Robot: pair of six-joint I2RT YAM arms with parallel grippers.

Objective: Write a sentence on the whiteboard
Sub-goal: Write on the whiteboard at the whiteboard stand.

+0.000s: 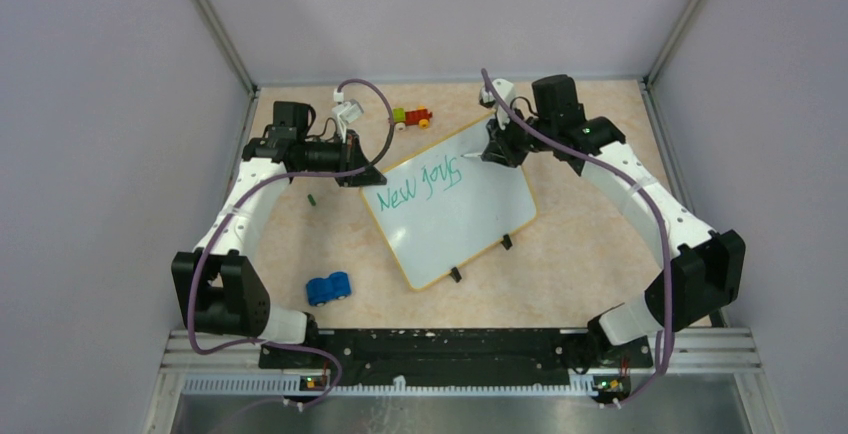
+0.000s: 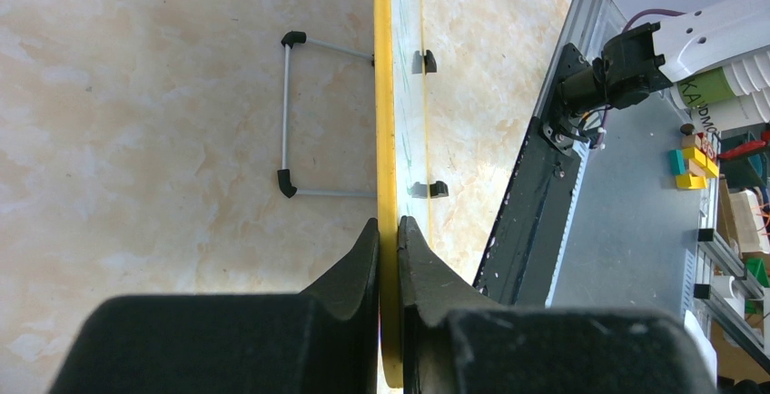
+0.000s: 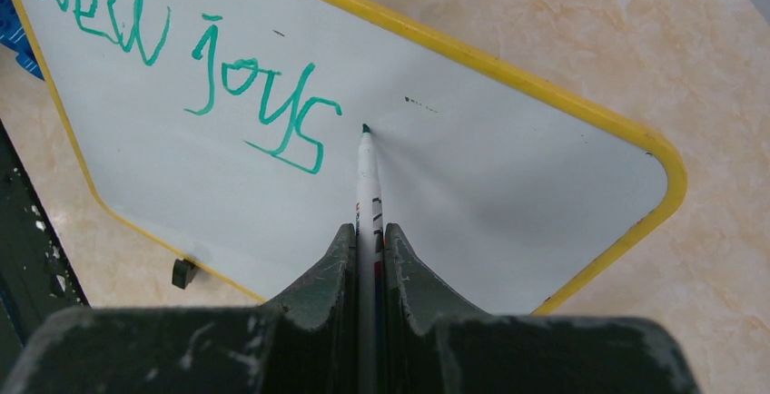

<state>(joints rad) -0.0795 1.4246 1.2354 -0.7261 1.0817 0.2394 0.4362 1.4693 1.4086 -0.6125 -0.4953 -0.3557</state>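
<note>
The whiteboard [image 1: 450, 216] lies tilted on the table, white with a yellow rim and black clips on its near edge. Green handwriting [image 1: 424, 183] on it reads "New joys" [image 3: 195, 67]. My left gripper [image 1: 352, 169] is shut on the board's rim [image 2: 388, 231] at its far left corner, seen edge-on in the left wrist view. My right gripper [image 1: 487, 154] is shut on a white marker [image 3: 368, 194] with a green tip [image 3: 366, 128]. The tip sits at the board surface [image 3: 508, 167] just right of the "s".
A red, yellow and green toy [image 1: 412, 116] lies behind the board. A blue toy car [image 1: 328, 287] lies near the front left. A small dark green cap [image 1: 312, 198] lies left of the board. A wire stand [image 2: 291, 117] shows behind the board.
</note>
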